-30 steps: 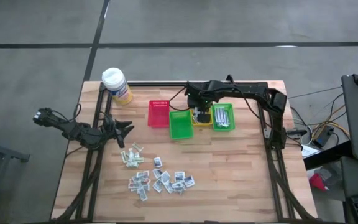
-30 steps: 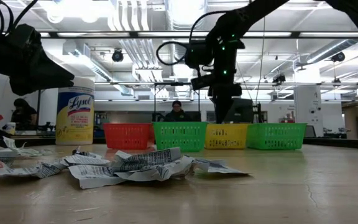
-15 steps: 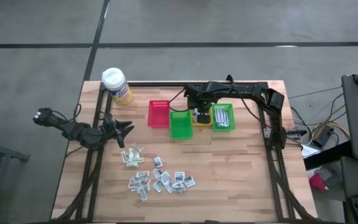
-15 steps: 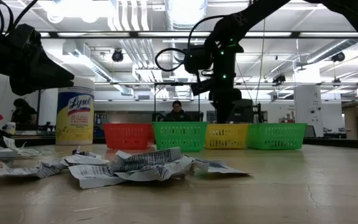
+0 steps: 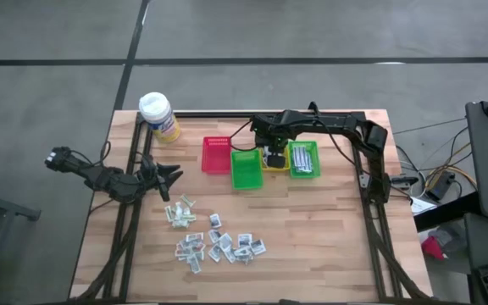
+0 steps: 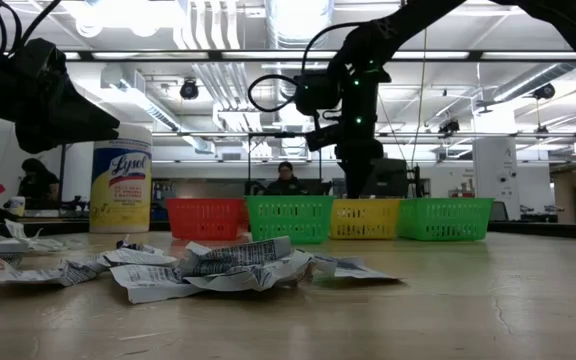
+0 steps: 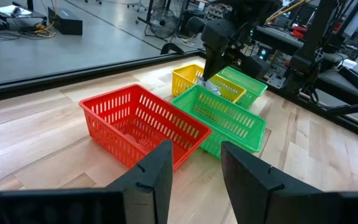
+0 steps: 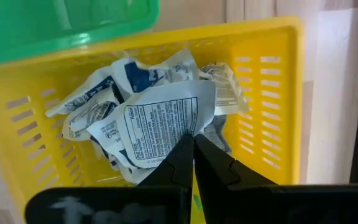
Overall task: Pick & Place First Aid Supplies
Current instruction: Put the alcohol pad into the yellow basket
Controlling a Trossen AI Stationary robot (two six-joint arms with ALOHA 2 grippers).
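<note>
The right end effector [image 8: 191, 144] is pinching a white packet [image 8: 160, 127] above the yellow bin [image 8: 272, 93], while the left end effector [image 7: 194, 165] is waiting released.

Far left corner: canister [image 5: 158, 114].
Far centre: row of four bins [image 5: 259, 163], side by side.
Second bin from the right [image 8: 272, 93]: several packets [image 8: 157, 118] inside, right gripper [image 8: 190, 149] above them.
Near centre: loose supplies [image 5: 214, 240] scattered on the table [image 5: 329, 246].
Left edge: left gripper [image 5: 169, 176], just far-left of the scatter.
</note>
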